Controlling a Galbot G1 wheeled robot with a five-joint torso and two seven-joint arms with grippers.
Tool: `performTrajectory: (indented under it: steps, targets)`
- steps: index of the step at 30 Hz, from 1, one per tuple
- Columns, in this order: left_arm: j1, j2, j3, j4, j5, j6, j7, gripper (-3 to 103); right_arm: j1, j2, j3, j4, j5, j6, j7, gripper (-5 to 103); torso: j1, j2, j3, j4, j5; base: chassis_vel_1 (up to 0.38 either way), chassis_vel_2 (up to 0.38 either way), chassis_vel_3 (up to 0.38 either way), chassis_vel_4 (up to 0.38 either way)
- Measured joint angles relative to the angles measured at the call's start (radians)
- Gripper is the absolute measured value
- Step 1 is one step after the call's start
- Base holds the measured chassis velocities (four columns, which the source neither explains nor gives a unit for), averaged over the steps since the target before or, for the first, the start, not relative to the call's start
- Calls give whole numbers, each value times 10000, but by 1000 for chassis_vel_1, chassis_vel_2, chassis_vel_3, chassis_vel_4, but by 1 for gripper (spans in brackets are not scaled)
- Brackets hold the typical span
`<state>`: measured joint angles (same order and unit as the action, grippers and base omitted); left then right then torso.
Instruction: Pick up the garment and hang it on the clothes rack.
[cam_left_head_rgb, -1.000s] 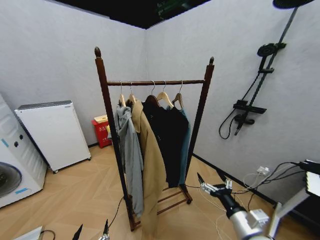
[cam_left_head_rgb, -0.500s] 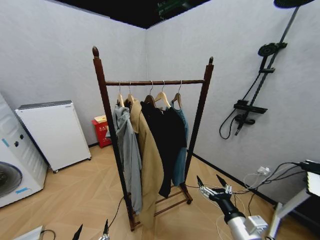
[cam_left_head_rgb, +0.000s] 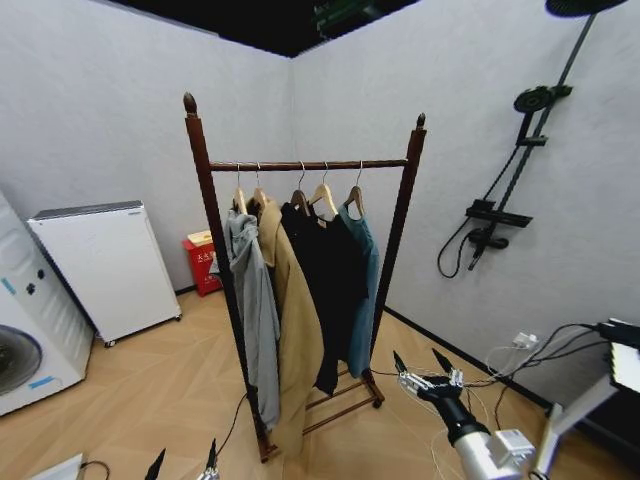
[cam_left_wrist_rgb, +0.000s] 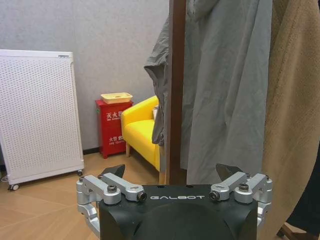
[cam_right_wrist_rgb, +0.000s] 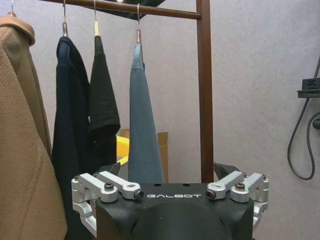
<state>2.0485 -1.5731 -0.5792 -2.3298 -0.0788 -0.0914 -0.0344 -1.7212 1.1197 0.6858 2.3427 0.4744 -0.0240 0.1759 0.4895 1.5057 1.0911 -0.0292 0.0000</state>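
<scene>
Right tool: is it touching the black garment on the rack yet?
Apart. In the head view the right tool sits low beside the clothes rack, with open floor between it and the black garment.

Head camera: I look forward and slightly down at the tall dark brown wooden clothes rack (cam_left_head_rgb: 300, 290), some way off. Left wrist camera: low, close to its left upright (cam_left_wrist_rgb: 176, 90). Right wrist camera: angled up toward its rail and right upright (cam_right_wrist_rgb: 204, 90).
</scene>
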Motion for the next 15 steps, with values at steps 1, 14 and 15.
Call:
performTrajectory:
  steps: [1, 14, 15]
  targets:
    - [0, 0, 0, 0, 0, 0, 0, 100, 3, -1, -2, 0, 1, -1, 0, 100, -1, 1, -1, 0, 0, -48, -35, -32, -60]
    - [0, 0, 0, 0, 0, 0, 0, 100, 12, -6, -7, -11, 10, -6, 0, 100, -1, 0, -1, -1, 0, -70, -82, -76, -81]
    - [0, 0, 0, 0, 0, 0, 0, 100, 12, -6, -7, -11, 10, -6, 0, 100, -1, 0, -1, -1, 0, -90, -127, -82, -108]
